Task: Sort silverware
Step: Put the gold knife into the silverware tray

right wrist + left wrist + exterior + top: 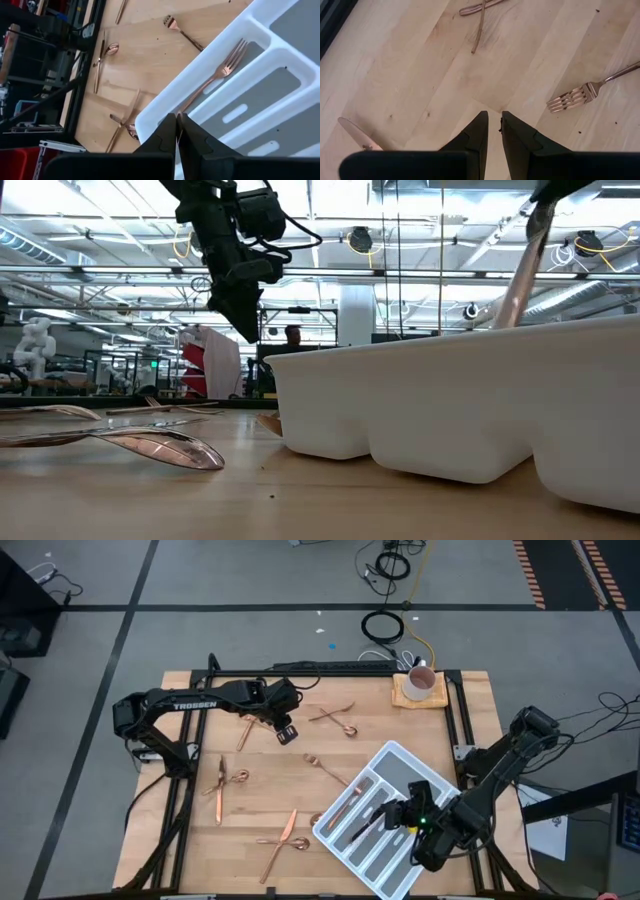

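Rose-gold fork (220,72) hangs over the white divided plastic tray (345,840) at near right, held by the pinched-shut right gripper (177,122). Left gripper (491,125), slightly parted and empty, hovers far left over scattered silverware (290,835).

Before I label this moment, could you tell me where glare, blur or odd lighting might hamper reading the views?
Low view: bright ceiling lights backlight the left gripper into a silhouette; the near white tray looks soft, and the spoon mirrors the room. Left wrist view: even light, fork crisp. Right wrist view: the held fork is clear; its own fingers are blurred.
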{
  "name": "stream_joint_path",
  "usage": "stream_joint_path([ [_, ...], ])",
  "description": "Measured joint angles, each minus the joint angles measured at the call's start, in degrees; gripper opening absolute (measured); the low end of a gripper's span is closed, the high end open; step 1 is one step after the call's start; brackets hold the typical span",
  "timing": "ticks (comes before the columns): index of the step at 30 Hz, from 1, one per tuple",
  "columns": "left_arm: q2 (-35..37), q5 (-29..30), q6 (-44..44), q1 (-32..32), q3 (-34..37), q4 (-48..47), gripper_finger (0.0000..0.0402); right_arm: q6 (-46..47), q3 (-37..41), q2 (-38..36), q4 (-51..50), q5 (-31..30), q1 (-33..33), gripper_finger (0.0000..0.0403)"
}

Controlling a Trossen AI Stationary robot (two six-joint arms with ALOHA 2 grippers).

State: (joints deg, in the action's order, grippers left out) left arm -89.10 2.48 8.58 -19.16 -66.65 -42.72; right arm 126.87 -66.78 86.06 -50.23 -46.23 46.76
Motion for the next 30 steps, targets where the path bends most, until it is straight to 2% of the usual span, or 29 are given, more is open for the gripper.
stream_joint_path([
  [11,0.0,0.6,0.0,0.0,0.0,0.4,0.0059,-0.6,0.0,0.9,-2.7,0.2,-2.3,0.0000],
  [17,0.0,0.9,0.0,0.0,0.0,0.5,0.0059,-0.7,0.1,3.8,1.5,2.7,-2.6,0.0000],
  [25,0.0,1.0,0.0,0.0,0.0,2.0,0.0059,-0.9,2.9,6.9,8.7,3.2,-3.5,0.0000],
  [30,0.0,1.0,0.0,0.0,0.0,1.9,0.0059,-1.8,3.0,7.9,6.8,7.4,-4.8,0.0003],
])
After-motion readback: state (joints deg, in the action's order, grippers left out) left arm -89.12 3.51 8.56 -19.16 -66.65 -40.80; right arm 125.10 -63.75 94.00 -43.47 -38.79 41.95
